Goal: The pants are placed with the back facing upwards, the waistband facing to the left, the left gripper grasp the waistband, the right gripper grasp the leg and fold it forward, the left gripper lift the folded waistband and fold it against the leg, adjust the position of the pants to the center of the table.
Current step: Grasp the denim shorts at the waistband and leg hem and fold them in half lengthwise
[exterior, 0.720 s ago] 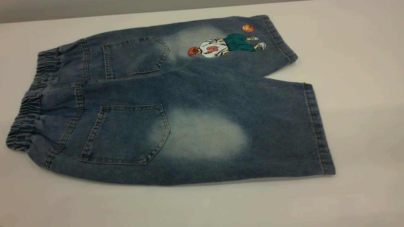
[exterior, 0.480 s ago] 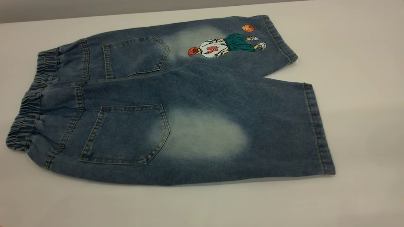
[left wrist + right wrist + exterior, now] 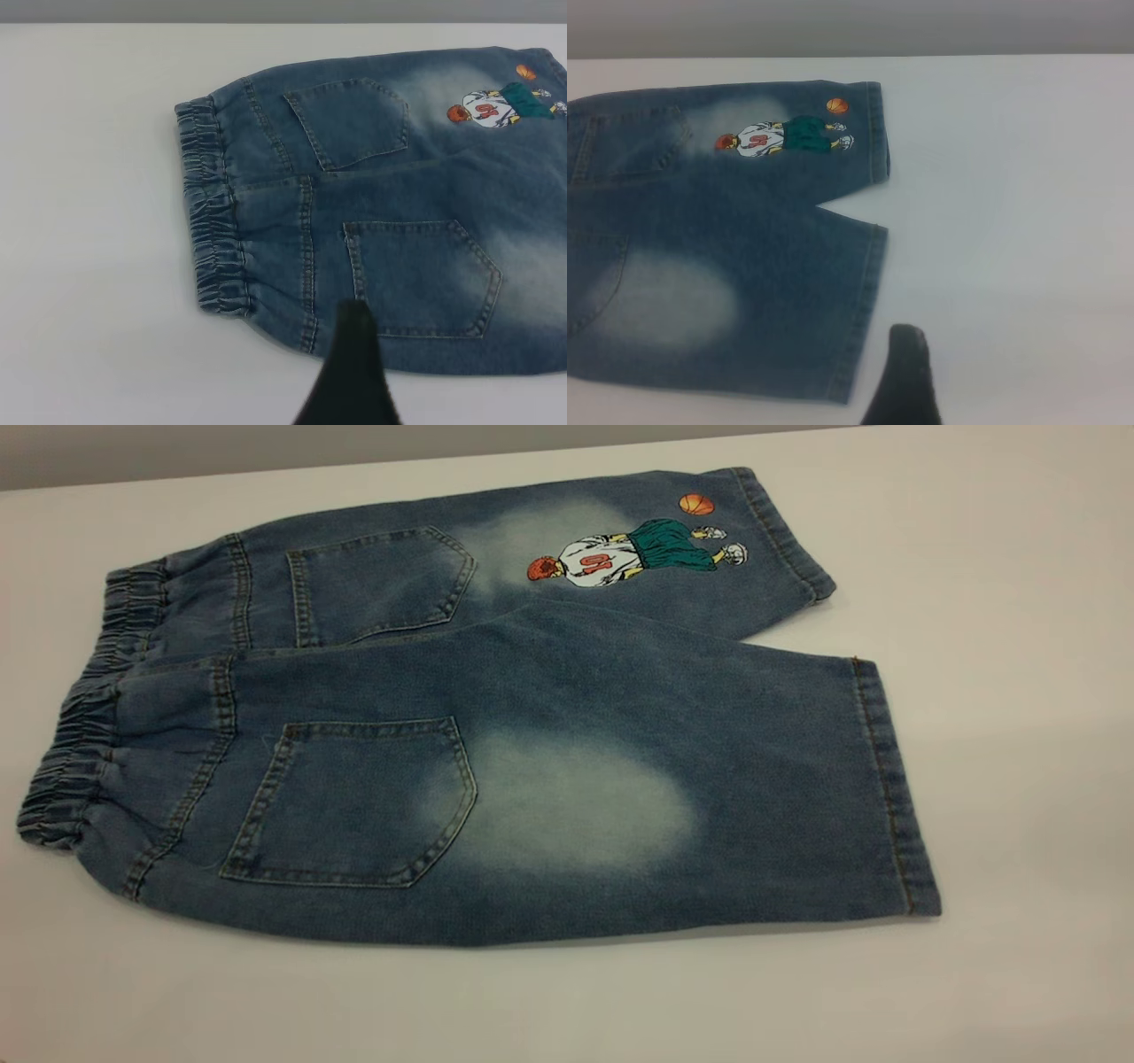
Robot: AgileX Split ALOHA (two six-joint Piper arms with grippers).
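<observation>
pants (image 3: 496,717): flat on the table (image 3: 1019,602), back up, both pockets showing, not folded yet
waistband (image 3: 84,726): gathered band at the exterior view's left end, bunched and slightly raised off the surface
leg (image 3: 691,797): plain one with the pale patch, on the near side; its upper edge overlaps the printed leg (image 3: 638,549) a little
left gripper (image 3: 350,376): above the table just beside the pants' near edge, close to the waistband corner; touching nothing; only one dark finger shows, so open or closed cannot be told
right gripper (image 3: 904,376): over bare table just beside the plain leg's hem; touching nothing; open or closed cannot be told either
stage: judged as approach, no grasp made
risk 1: elastic band is thick and ruched, so the left gripper could pinch only the top layer or a single ruffle and lose it on the lift
risk 2: right gripper could catch just the hem's upper layer, so the leg would open instead of folding over
risk 3: the legs overlap at the crotch; dragging the plain leg may pull the printed leg along and skew the fold
risk 4: uneven lift between arms likely twists the pants and slides them off-centre
risk 5: stiff denim may spring back open if released early
</observation>
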